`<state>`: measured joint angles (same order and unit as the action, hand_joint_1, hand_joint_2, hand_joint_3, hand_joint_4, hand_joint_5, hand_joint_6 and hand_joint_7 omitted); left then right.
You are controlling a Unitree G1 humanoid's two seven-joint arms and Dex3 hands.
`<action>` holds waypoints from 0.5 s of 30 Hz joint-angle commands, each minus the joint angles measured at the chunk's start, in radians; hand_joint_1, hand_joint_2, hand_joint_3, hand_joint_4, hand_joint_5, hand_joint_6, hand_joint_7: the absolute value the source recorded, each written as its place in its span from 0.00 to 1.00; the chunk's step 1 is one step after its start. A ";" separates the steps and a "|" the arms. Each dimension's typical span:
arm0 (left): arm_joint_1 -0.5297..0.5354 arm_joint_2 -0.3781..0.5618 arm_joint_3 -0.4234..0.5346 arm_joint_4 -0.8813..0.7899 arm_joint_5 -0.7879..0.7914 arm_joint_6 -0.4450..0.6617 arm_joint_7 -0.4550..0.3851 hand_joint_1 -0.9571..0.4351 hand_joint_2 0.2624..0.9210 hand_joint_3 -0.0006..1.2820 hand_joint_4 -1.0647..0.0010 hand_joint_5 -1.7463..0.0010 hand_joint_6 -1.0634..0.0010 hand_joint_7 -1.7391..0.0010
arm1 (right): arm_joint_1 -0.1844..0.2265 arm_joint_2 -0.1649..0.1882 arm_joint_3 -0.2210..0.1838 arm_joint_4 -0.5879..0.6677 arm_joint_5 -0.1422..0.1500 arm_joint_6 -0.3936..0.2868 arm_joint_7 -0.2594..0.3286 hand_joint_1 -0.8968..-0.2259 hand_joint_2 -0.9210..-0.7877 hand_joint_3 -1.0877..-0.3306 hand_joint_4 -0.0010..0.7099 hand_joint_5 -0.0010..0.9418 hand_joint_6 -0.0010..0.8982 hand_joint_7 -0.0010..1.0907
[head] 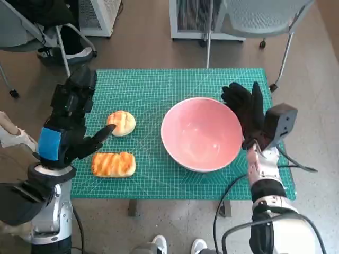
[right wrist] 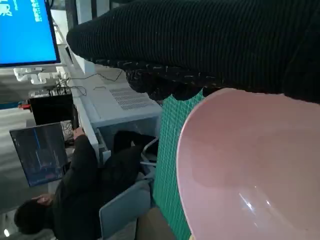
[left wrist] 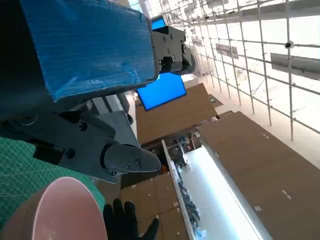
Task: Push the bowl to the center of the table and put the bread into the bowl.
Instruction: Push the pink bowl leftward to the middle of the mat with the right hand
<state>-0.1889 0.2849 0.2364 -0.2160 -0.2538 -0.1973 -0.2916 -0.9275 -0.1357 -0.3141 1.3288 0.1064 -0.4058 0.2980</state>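
Your gloved right hand (head: 247, 108), fingers spread against the glossy pink bowl (head: 201, 134), hides part of its right rim; left hand (head: 71, 124) is empty.

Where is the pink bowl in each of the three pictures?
Head view: the pink bowl sits right of the middle of the green mat, beside the right hand.
Left wrist view: its rim shows in the lower left corner.
Right wrist view: it fills the lower right, under the glove.
Shared landmark: the green mat.
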 commanded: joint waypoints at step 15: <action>0.082 0.020 0.056 -0.050 0.020 -0.019 0.011 0.42 1.00 0.14 0.91 0.99 1.00 0.78 | -0.039 0.060 0.029 0.017 -0.051 0.023 -0.020 0.49 0.00 0.30 0.34 0.01 0.32 0.03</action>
<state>-0.1201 0.2910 0.2822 -0.2453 -0.2394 -0.2010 -0.2846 -0.9674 -0.0871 -0.2905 1.3309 0.0708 -0.4031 0.2855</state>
